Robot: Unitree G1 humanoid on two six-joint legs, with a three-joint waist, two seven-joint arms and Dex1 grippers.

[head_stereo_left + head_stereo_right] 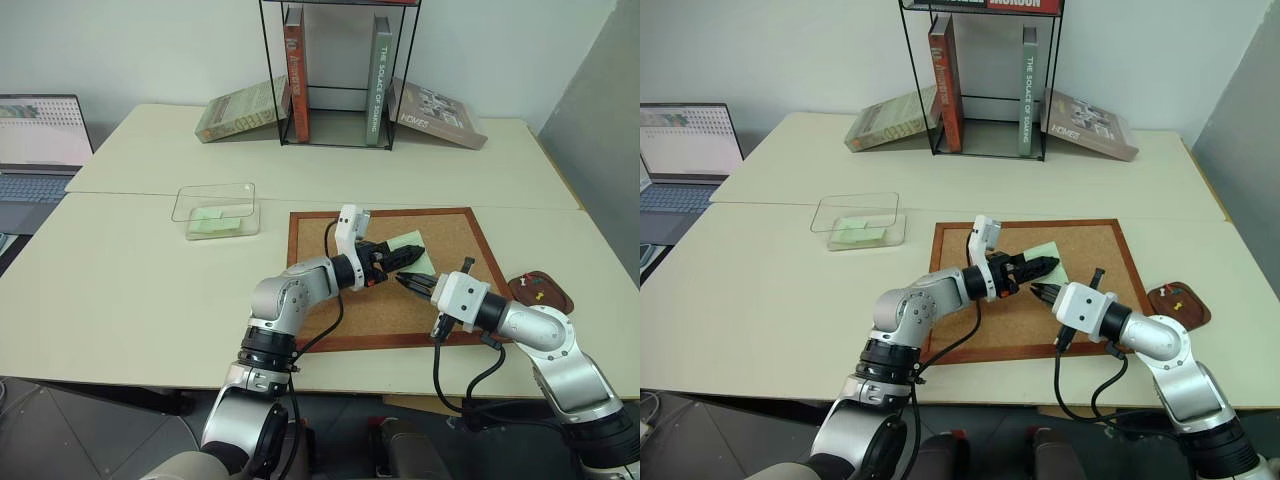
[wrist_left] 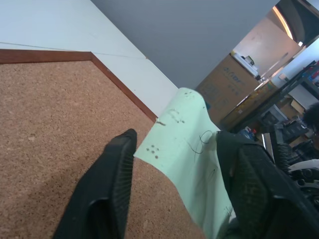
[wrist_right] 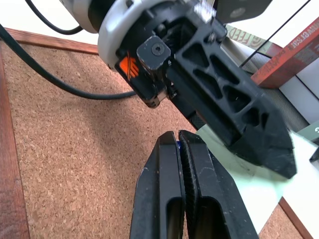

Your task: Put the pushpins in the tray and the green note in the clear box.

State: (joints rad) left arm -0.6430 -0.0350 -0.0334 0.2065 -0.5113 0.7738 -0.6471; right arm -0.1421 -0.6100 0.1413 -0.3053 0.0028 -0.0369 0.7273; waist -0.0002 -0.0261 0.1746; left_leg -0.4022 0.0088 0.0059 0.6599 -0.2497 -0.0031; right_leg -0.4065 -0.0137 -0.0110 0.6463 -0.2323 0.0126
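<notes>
Note-lifting step on the cork board [image 1: 455, 235]: left pincer [image 2: 174, 149] spread astride the green note [image 2: 192, 149]; right pincer [image 3: 178, 144] pressed together alongside. Next: pinch, carry to the clear box [image 1: 215, 212].

Rough cork board [image 1: 460, 240], wood-framed; thin matt paper green note [image 2: 187, 149].

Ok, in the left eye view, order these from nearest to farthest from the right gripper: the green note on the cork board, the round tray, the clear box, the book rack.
From the right gripper:
1. Green note, just beyond it on the cork board.
2. Tray, to its right off the board.
3. Clear box, far to its left; another green slip already lies inside.
4. Book rack, at the table's back.
</notes>
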